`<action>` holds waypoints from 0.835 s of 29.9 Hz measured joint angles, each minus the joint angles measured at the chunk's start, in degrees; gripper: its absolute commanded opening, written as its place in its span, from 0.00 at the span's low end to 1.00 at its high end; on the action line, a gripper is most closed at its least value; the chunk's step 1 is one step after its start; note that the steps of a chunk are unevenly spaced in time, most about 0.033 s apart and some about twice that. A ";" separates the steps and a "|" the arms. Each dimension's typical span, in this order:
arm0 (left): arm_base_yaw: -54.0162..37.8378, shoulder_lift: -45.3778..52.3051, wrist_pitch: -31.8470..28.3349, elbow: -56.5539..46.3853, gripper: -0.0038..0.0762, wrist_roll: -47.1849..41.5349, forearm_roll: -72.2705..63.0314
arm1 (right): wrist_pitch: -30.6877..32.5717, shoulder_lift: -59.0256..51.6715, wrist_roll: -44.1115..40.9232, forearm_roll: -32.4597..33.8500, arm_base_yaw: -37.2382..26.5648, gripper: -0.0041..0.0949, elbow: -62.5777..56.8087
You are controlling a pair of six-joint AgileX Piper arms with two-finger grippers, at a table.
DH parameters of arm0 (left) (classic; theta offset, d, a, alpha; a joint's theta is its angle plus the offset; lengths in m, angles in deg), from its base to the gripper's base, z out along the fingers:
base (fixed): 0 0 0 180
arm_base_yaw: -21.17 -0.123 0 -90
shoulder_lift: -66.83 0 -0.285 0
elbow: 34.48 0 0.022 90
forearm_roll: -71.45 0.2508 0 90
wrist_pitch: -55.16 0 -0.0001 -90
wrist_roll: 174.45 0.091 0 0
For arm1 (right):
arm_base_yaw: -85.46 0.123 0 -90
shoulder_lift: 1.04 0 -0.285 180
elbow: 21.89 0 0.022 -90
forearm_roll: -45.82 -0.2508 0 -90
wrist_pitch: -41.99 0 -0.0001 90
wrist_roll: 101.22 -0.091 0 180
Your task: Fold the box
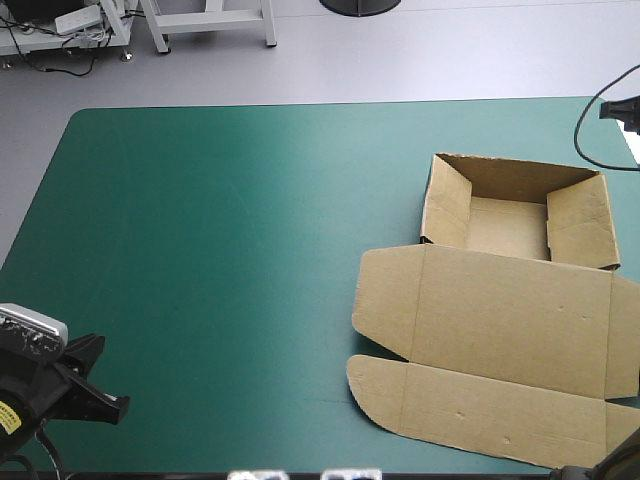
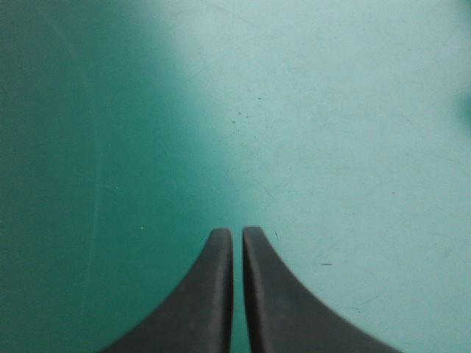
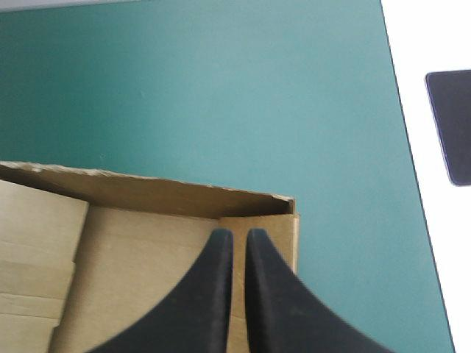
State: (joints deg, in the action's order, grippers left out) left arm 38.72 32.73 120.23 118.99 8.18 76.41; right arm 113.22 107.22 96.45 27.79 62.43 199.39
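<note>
Brown box (image 1: 510, 310) sits as an open tray, lid flat — both jaws together

The cover (image 1: 220, 250) on the table is plain teal-green, darker at the left and paler toward the far side. On the right, the box (image 1: 510, 300) is plain brown board with darker crease lines. The left gripper (image 2: 237, 234) and the right gripper (image 3: 239, 235) have matt black fingers.
</note>
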 measured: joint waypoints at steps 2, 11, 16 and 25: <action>0.00 0.00 -0.25 0.00 0.08 0.16 -0.43 | 0.00 -3.03 -0.81 -1.50 0.00 0.02 0.27; 0.00 0.00 -2.84 0.00 0.08 1.46 -3.08 | 0.02 -20.38 -1.48 -5.44 0.00 0.02 -1.96; 0.00 0.00 -4.00 -0.18 0.08 2.66 -3.21 | -0.03 -36.22 1.59 -8.67 0.00 0.02 -12.03; 0.00 6.28 -5.08 -7.42 0.08 6.13 -7.80 | -11.22 -65.34 7.60 -9.24 1.81 0.02 -46.67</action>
State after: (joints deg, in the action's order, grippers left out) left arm 38.72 39.01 115.16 111.57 14.31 68.61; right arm 102.00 41.88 104.05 18.55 64.24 152.72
